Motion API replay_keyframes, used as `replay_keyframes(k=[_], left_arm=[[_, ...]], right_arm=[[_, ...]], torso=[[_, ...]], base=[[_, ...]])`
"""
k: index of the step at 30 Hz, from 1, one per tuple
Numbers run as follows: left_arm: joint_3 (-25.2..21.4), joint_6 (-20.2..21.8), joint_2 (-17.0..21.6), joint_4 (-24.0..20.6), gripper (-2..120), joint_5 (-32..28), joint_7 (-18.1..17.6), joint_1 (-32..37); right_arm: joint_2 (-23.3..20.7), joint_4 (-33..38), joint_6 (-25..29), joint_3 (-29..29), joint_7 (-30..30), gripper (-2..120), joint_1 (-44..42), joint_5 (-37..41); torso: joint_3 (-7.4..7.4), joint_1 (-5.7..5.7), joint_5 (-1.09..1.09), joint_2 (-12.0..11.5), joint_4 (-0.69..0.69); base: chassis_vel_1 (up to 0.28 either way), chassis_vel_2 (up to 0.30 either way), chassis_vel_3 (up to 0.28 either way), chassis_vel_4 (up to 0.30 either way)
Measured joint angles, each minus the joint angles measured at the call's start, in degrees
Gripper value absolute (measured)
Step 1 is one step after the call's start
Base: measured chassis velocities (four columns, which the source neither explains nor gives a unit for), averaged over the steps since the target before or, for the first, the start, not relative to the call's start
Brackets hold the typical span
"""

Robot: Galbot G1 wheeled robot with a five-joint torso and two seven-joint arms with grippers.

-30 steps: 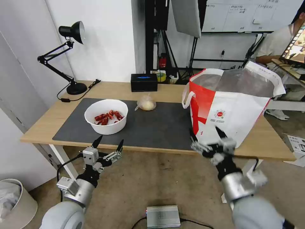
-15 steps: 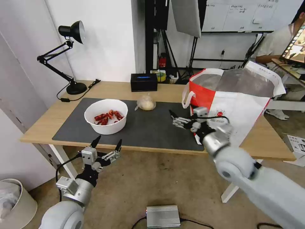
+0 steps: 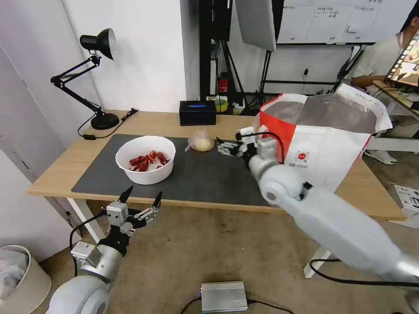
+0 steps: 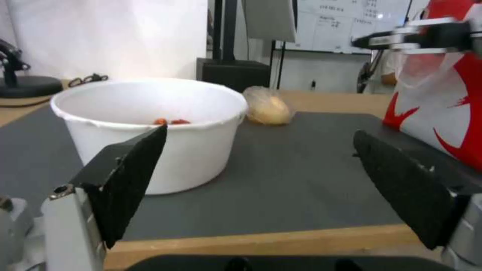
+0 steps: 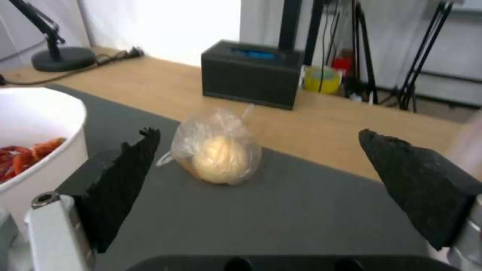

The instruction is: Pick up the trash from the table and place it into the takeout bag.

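On the table (image 3: 65, 161), the trash is a white bowl of red crayfish shells (image 3: 145, 159) at the left of the dark mat (image 3: 209, 174) and a small knotted clear bag with a yellowish lump (image 3: 201, 141) at the mat's back edge. The takeout bag (image 3: 323, 144) stands open at the right. My right gripper (image 3: 219, 147) hovers open just right of the knotted bag. The right wrist view shows the knotted bag (image 5: 218, 152) ahead of the spread fingers (image 5: 120, 180), apart from them. My left gripper (image 3: 142, 195) is open, in front of the table's front edge and above the table top's height, facing the bowl (image 4: 150, 124).
A black tissue box (image 3: 197, 112) sits behind the knotted bag, and a black desk lamp (image 3: 94, 65) stands at the back left corner. On the floor are a silver box (image 3: 224, 296) and a white bin (image 3: 17, 279).
My right arm has swung from near the table edge, past the takeout bag, and leftward over the mat to the knotted bag. The left gripper has sunk slightly.
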Motion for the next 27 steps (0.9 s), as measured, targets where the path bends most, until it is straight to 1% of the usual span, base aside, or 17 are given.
replay_keyframes(k=[3, 4, 7, 8, 11, 12, 15, 16, 20, 27], left_arm=[[0.7, -0.1, 0.1, 1.0, 100, 0.1, 0.0, -0.3], [0.7, -0.1, 0.1, 1.0, 100, 0.1, 0.0, -0.3], [1.0, -0.4, 0.2, 1.6, 100, 0.2, 0.0, -0.5], [1.0, -0.4, 0.2, 1.6, 100, 0.2, 0.0, -0.5], [1.3, -0.4, 0.0, 1.7, 100, 0.2, 0.0, -0.9], [1.3, -0.4, 0.0, 1.7, 100, 0.2, 0.0, -0.9], [1.5, -0.4, -0.2, 1.7, 100, 0.2, 0.0, -1.1], [1.5, -0.4, -0.2, 1.7, 100, 0.2, 0.0, -1.1], [1.4, -0.4, -0.2, 1.7, 100, 0.2, 0.0, -1.1], [1.2, -0.5, -0.5, 1.5, 100, 0.2, -0.1, -0.9]], right_arm=[[3.6, -5.0, -0.6, -1.5, 0.1, 100, 3.3, 1.8], [3.6, -5.0, -0.6, -1.5, 0.1, 100, 3.3, 1.8], [6.3, -8.8, -1.8, -2.5, -0.1, 100, 5.9, 3.1], [6.3, -8.8, -1.8, -2.5, -0.1, 100, 5.9, 3.1], [8.6, -12.0, -2.9, -2.8, -0.5, 100, 7.2, 3.6], [8.6, -12.0, -2.9, -2.8, -0.5, 100, 7.2, 3.6], [10.9, -15.1, -3.9, -2.8, -1.2, 100, 8.4, 4.3], [10.9, -15.1, -3.9, -2.8, -1.2, 100, 8.4, 4.3], [13.4, -18.4, -5.0, -2.5, -2.3, 100, 9.7, 4.5], [15.8, -21.8, -6.6, -2.2, -3.4, 100, 10.7, 4.6]], torso=[[0.0, 0.0, -0.01, 0.0, 0.0], [0.0, 0.0, -0.01, 0.0, 0.0], [0.0, 0.0, -0.01, 0.0, 0.01], [0.0, 0.0, -0.01, 0.0, 0.01], [0.0, 0.0, 0.0, 0.0, -0.01], [0.0, 0.0, 0.0, 0.0, -0.01], [0.0, 0.0, 0.0, 0.0, 0.0], [0.0, 0.0, 0.0, 0.0, 0.0], [0.0, 0.0, 0.0, 0.0, 0.0], [0.0, 0.0, 0.0, 0.0, 0.0]], base=[[0.0, 0.0, 0.0, 0.0], [0.0, 0.0, 0.0, 0.0], [0.0, 0.0, 0.0, 0.0], [0.0, 0.0, 0.0, 0.0], [0.0, 0.0, 0.0, 0.0], [0.0, 0.0, 0.0, 0.0], [0.0, 0.0, 0.0, 0.0], [0.0, 0.0, 0.0, 0.0], [0.0, 0.0, 0.0, 0.0], [0.0, 0.0, 0.0, 0.0]])
